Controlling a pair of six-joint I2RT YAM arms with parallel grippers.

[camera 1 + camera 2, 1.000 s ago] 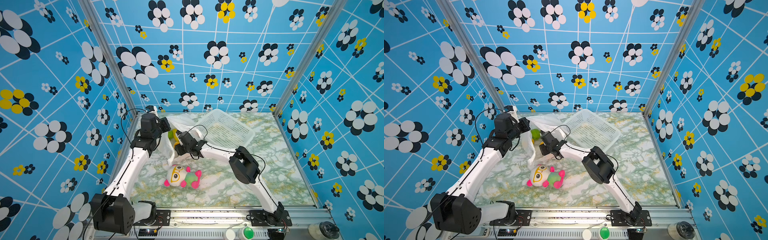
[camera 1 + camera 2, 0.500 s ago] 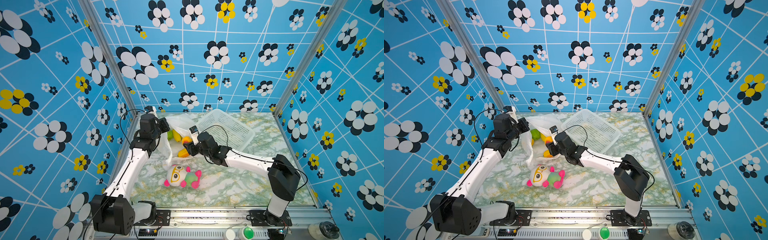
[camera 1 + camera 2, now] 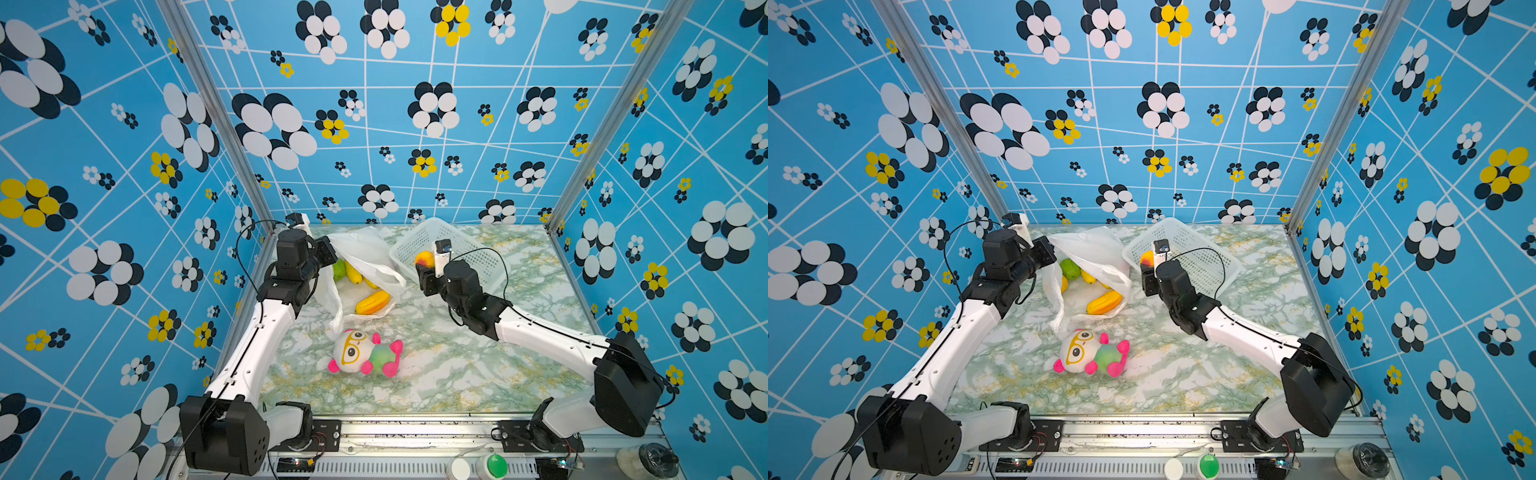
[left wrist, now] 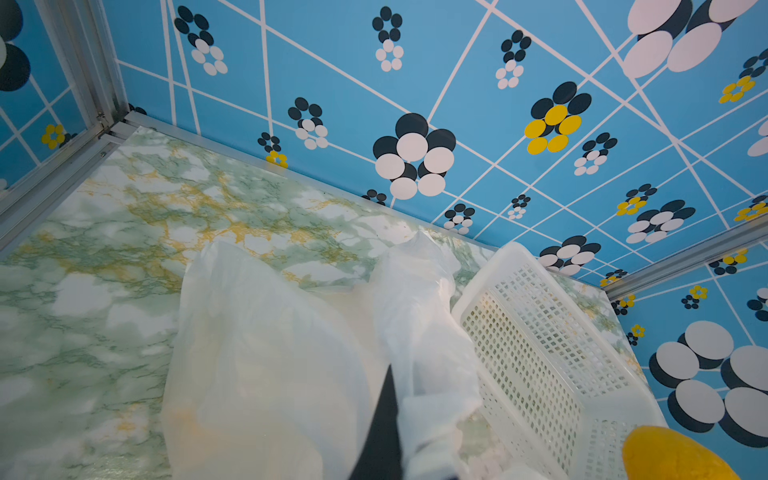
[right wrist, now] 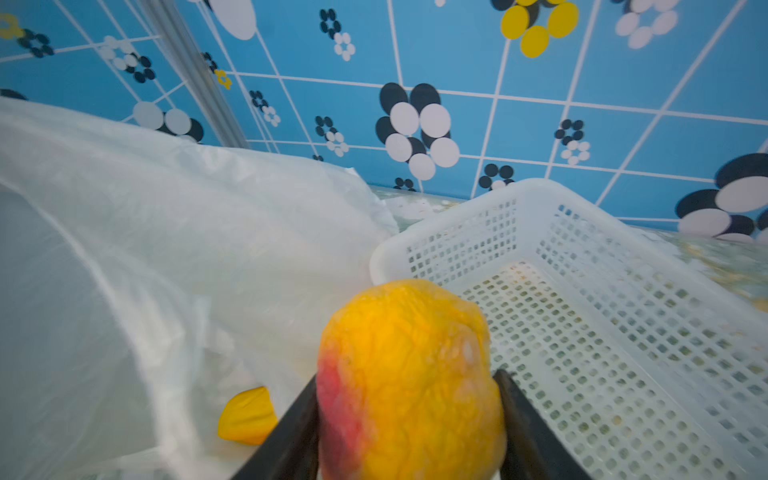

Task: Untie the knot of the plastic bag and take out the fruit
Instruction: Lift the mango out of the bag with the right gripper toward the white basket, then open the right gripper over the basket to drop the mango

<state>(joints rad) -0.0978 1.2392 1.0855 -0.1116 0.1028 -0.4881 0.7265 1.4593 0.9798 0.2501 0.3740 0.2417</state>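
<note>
On the marbled table, far left, lies the plastic bag. Its long axis runs from the back wall toward me, and its mouth gapes upward and toward the near side. Just right of it sits the white basket, turned cornerwise. The plush doll lies near the bag's mouth, on my side.

In both top views I see an orange-yellow fruit inside the bag, oblong and slanting from near left to far right. Behind it are a green fruit and a small yellow one. The left wrist view gives me the bag's film and the basket. The right wrist view shows the blushed fruit, yellow with a red patch, pinched on both sides, its long axis in line with the fingers.

My left arm stretches up the left edge with its wrist bent inward. The left gripper is clenched on the bag's raised rim. My right arm slants in from the near right corner, elbow high. The right gripper grasps the blushed fruit at the basket's near-left rim. I cannot tell whether the fruit is over that rim.
</note>
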